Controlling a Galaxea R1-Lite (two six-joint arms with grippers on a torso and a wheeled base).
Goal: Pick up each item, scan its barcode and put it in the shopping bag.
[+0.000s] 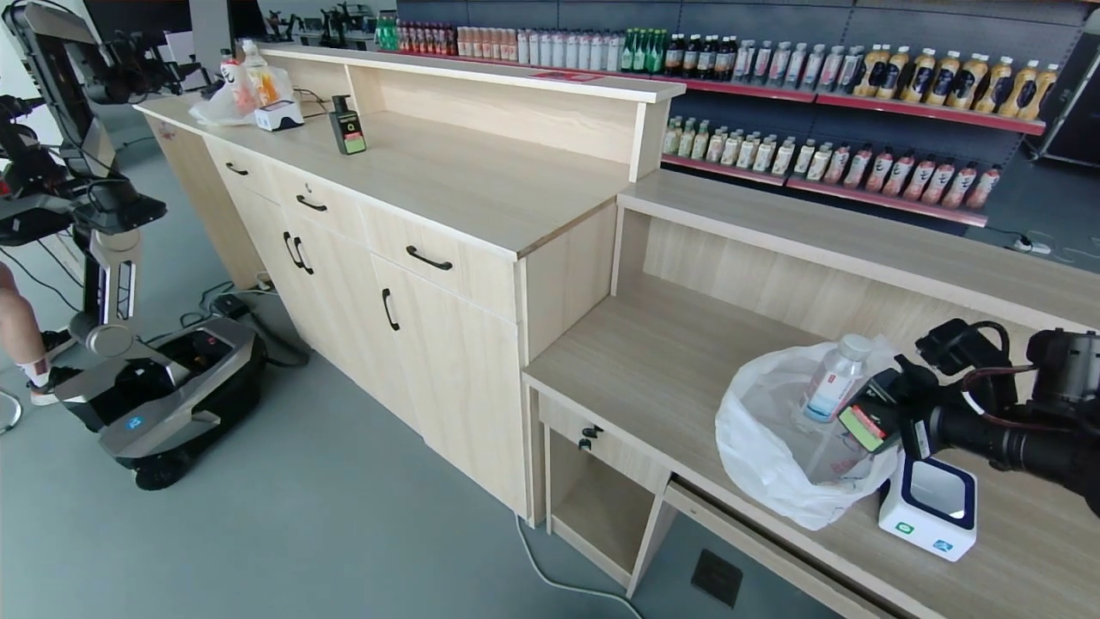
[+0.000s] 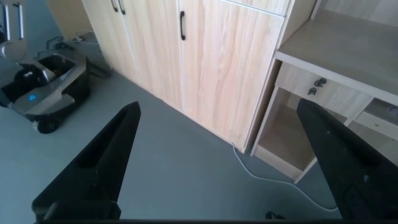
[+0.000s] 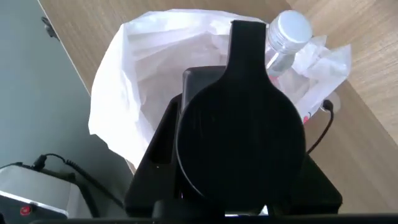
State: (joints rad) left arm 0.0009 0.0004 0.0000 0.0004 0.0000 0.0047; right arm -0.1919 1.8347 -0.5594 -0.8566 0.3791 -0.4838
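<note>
The right gripper point(image 1: 894, 411) grasps a black item point(image 1: 866, 419) over the mouth of the white shopping bag point(image 1: 765, 447) on the bench point(image 1: 653, 361), 1 bottle point(image 1: 832, 380) standing inside, the scanner point(image 1: 930, 507) just beside it, while the left gripper point(image 2: 217, 162) hangs released above the floor point(image 2: 186, 140).

Head view: bright, flat light with soft shadows; only the open nook point(image 1: 601, 494) at 6 o'clock goes dark. Shopping bag point(image 1: 773, 447) at 4 o'clock is near blown-out white, with sheen on the scanner point(image 1: 932, 494) window beside it. Wide-angle bend: shelves point(image 1: 859, 94) at 1 o'clock bow, cabinet point(image 1: 412, 284) edges lean. Wrist views: left gripper point(image 2: 219, 112) fingers and the black pack point(image 3: 239, 137) in the right gripper point(image 1: 889, 411) are flat silhouettes with no surface detail. Glare on the bottle cap point(image 3: 291, 28).
</note>
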